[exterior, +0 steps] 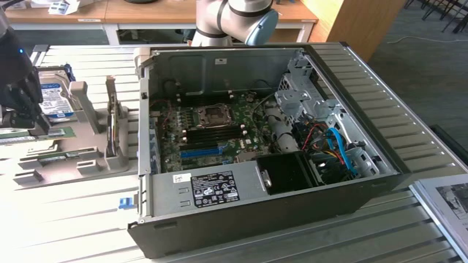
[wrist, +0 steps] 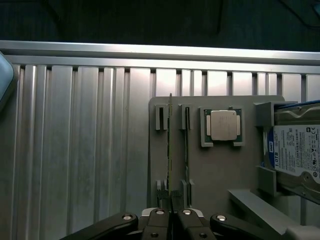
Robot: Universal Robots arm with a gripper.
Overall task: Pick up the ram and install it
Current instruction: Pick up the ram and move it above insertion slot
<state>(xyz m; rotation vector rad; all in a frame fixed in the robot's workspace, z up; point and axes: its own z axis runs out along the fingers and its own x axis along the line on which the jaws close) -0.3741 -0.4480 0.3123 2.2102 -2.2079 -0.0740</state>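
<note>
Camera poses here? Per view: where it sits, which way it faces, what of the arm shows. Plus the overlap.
Wrist view: on the wrist, looking down past the black gripper, shut on the thin green ram stick, onto the grey plastic parts tray.
Exterior view: off the arm, raised, angled down at the open black computer case on the ribbed metal table; grey-and-blue arm joint at top.
Both show gripper, tray, table and the blue-white-labelled hard drive.

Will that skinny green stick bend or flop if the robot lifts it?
Probably stiff: the thin green ram stick looks straight in the black hand. Likely light, being so thin. Set on its narrow edge alone, it would probably tip.
</note>
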